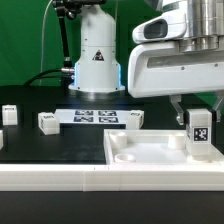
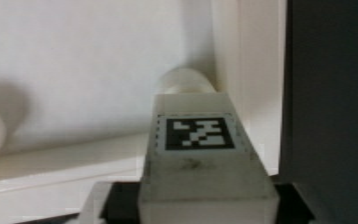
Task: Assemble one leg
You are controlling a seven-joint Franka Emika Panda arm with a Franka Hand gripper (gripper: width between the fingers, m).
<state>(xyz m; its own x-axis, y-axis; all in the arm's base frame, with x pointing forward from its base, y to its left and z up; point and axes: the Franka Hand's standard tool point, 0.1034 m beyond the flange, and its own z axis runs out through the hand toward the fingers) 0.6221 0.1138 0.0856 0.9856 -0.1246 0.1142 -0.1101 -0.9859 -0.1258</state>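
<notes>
My gripper (image 1: pixel 198 110) is shut on a white leg (image 1: pixel 199 133) with a black-and-white tag on its face. It holds the leg upright over the corner of the large white panel (image 1: pixel 140 155) at the exterior view's right. In the wrist view the leg (image 2: pixel 202 140) fills the middle between my dark fingers (image 2: pixel 126 198), and its far end sits at the panel's (image 2: pixel 69 70) recessed corner. I cannot tell whether the leg is seated in the corner. Four more legs lie on the black table: one (image 1: pixel 8 114), a second (image 1: pixel 48 121), a third and a fourth.
The marker board (image 1: pixel 95 116) lies flat behind the panel, between the loose legs. The robot's white base (image 1: pixel 97 55) stands at the back before a green backdrop. A dark edge (image 2: pixel 332 100) runs along one side of the wrist view.
</notes>
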